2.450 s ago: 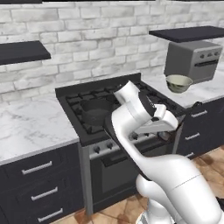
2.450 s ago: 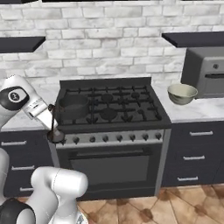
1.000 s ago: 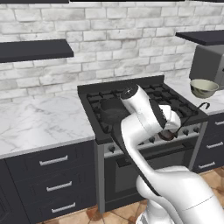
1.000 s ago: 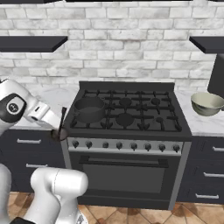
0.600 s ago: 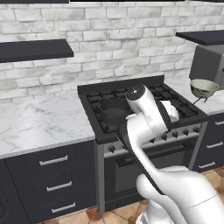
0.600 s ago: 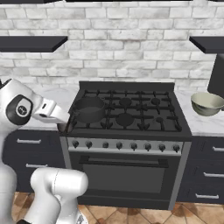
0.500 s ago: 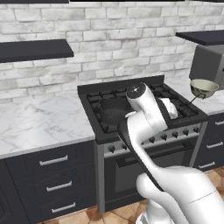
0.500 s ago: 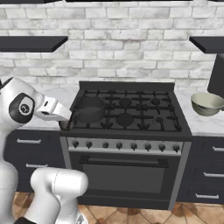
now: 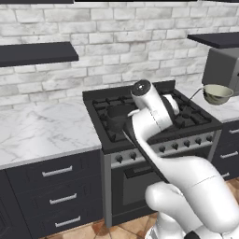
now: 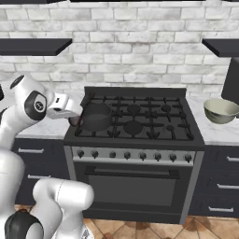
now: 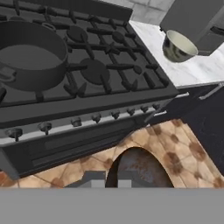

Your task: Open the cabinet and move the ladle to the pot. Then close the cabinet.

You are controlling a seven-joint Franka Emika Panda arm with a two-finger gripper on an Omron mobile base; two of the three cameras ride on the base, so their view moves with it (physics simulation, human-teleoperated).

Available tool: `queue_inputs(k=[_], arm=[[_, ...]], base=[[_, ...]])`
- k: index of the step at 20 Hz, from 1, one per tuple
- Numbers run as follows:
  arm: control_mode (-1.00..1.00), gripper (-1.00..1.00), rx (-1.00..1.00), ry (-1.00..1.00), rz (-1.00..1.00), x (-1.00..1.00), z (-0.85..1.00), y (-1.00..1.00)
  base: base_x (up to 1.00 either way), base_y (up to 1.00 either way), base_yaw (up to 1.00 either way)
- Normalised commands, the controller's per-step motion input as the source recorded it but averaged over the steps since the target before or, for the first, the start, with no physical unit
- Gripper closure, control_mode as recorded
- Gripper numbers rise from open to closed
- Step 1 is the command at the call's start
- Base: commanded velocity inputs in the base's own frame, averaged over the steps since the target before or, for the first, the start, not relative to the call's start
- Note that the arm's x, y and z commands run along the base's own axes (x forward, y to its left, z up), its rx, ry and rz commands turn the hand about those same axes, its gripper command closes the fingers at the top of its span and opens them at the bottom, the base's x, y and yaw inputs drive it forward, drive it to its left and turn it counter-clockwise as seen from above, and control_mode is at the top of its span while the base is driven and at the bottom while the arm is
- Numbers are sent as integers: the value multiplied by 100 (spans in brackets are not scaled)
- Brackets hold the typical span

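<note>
1. The stove (image 10: 133,122), black with a row of knobs along its front, stands between two stretches of marble desk (image 9: 42,133); dark drawers with short handles sit below the desk on both sides.
2. A dark box-shaped appliance (image 9: 223,70) stands on the desk at the far right, under a dark wall shelf (image 10: 223,45).
3. The pot (image 10: 97,116), round, low and dark, sits on the stove's near-left burner; in the hand view it lies at upper left (image 11: 30,54).
4. A pale olive bowl (image 10: 221,110) rests on the right desk, just in front of the dark appliance and well apart from the pot.
5. The end effector (image 10: 73,119) hangs in front of the stove, to the right of the pot. Its jaws are partly open.
6. A small dark rounded shape sits at the end effector's tip in front of the stove, away from the pot; whether this is the ladle's bowl cannot be told.
</note>
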Motion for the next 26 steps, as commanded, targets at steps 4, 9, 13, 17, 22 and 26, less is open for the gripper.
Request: queue_inputs(k=[4, 9, 13, 17, 22, 26], arm=[[-100, 100, 0, 0, 9, 58, 0, 15], [-100, 100, 0, 0, 10, 62, 0, 15], [-100, 100, 0, 0, 10, 56, 0, 16], [-100, 100, 0, 0, 10, 57, -3, 19], [-100, 100, 0, 0, 10, 51, -16, 7], [-100, 100, 0, 0, 8, 49, -18, 1]], base=[[0, 0, 0], [0, 0, 0], [0, 0, 0], [0, 0, 0], [0, 0, 0], [0, 0, 0]])
